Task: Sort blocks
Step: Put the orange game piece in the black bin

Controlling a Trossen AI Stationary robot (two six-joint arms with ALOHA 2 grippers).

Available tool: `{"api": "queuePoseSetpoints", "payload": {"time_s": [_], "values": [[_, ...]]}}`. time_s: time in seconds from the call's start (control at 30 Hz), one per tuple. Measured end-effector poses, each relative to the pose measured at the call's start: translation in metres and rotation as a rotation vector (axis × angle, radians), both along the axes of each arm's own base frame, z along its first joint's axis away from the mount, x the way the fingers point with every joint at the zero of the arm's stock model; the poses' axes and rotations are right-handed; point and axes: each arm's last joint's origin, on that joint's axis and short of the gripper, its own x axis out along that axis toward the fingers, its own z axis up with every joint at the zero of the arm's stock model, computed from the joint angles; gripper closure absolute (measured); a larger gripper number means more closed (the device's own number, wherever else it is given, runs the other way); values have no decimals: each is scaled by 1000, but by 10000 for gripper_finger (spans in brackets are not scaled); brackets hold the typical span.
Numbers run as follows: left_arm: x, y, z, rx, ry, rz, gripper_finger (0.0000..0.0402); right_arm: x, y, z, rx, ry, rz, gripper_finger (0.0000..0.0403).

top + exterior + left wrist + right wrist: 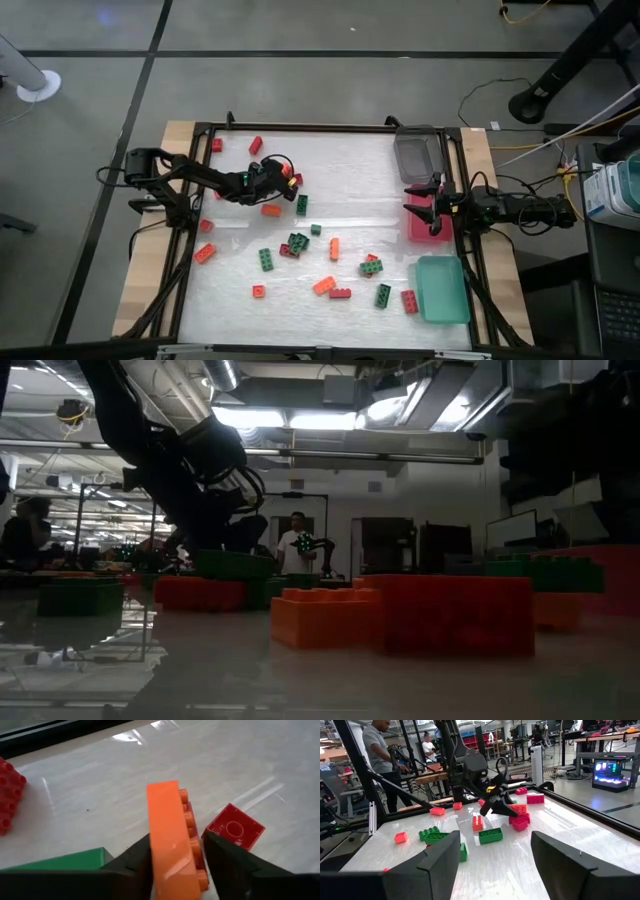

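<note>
Red, orange and dark green blocks lie scattered over the white table point(340, 170). My left gripper point(175, 840) is at the table's left part point(290, 182), shut on an orange block point(170, 835) that stands on edge. A small red block point(235, 827) lies just beside one finger, and a green block point(60, 860) lies beside the other. My right gripper point(495, 865) waits open at the table's right edge point(410, 200), with nothing between its fingers. My left gripper pinches the orange block between its two fingers. One finger point(220, 855) is against the block's studded face point(192, 845) and the other is on the opposite face. The fingers come slanting down from the table's left. They hide the block's near end, so whether it touches the table does not show.
A grey tray point(415, 152), a pink tray point(432, 225) and a teal tray point(441, 288) stand in a row along the right edge. A black frame point(300, 127) runs around the table. People stand in the room beyond point(377, 745).
</note>
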Motion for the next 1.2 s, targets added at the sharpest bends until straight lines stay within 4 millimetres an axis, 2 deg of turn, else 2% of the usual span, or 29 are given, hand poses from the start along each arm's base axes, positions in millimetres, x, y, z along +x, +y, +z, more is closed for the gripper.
{"api": "queuePoseSetpoints", "payload": {"time_s": [0.17,0.3,0.47,0.63,0.77,0.87,1.0,1.2], "values": [[0,0,0,0,0,0,328,0,0,0,0,-4,0,159],[-1,0,6,4,-14,-14,328,0,0,1,2,-8,0,159],[-1,-1,28,34,-104,-41,328,0,0,1,24,-16,-1,159],[12,-5,56,8,-377,-236,328,1,0,4,13,-42,-1,159],[24,-17,73,18,-589,-438,326,6,0,8,-10,-64,-2,159],[30,-29,77,53,-650,-528,327,12,1,10,-39,-71,0,159],[39,-46,76,93,-644,-612,327,21,2,12,-71,-78,-1,159],[68,-65,80,198,-586,-735,327,40,4,15,-84,-100,28,159]]}}
